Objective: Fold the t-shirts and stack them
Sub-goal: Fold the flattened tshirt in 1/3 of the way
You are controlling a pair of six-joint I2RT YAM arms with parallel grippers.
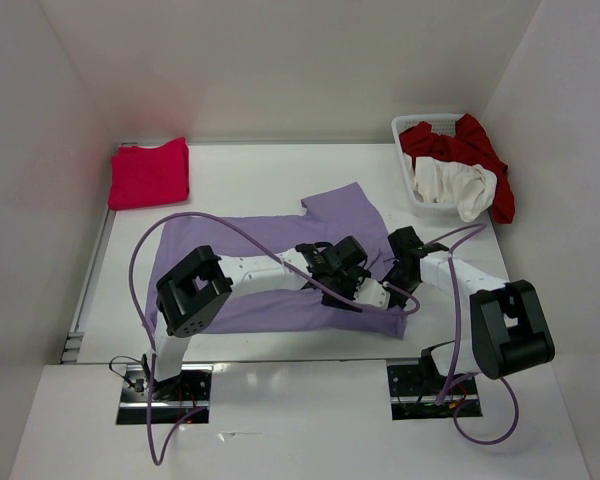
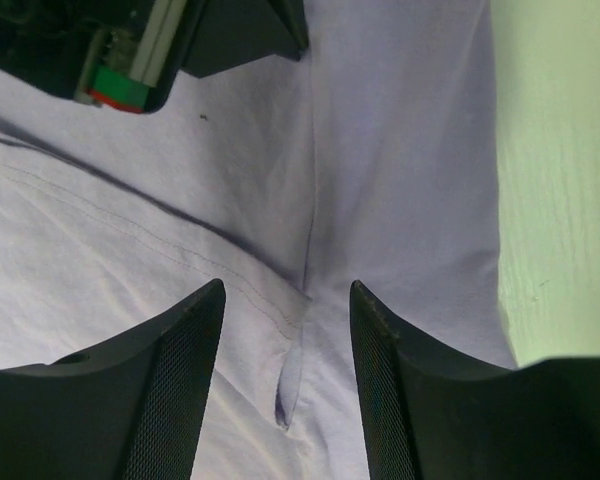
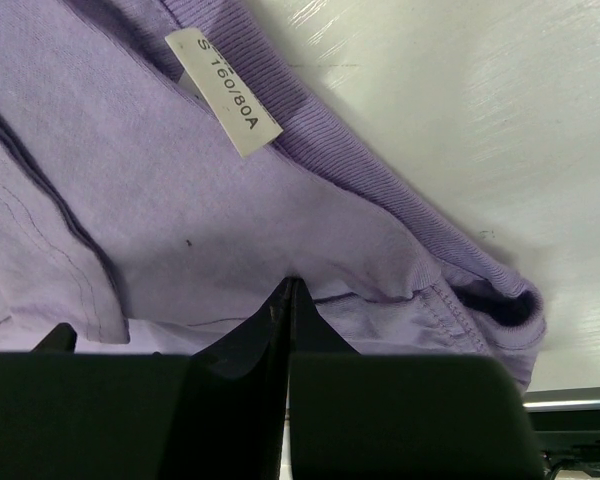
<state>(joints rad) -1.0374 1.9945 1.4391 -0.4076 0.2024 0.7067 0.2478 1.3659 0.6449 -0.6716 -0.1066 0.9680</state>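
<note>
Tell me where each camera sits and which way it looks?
Top external: above and behind, looking down on both arms, the lavender shirt, pink shirt and basket.
Left wrist: on the left arm, looking past the open left gripper onto that shirt.
Right wrist: on the right arm, right gripper shut on the shirt near its size tag.
All share the shirt.

Purple shirt (image 1: pixel 280 308) spread mid-table. Pink shirt (image 1: pixel 150 175) folded, far left. Basket (image 1: pixel 425 120) far right: red shirt (image 1: pixel 480 150) draped over rim, white shirt (image 1: pixel 455 185) inside. Left gripper (image 1: pixel 355 280) and right gripper (image 1: pixel 398 258) low over purple shirt's right part, near each other; contact unclear.
</note>
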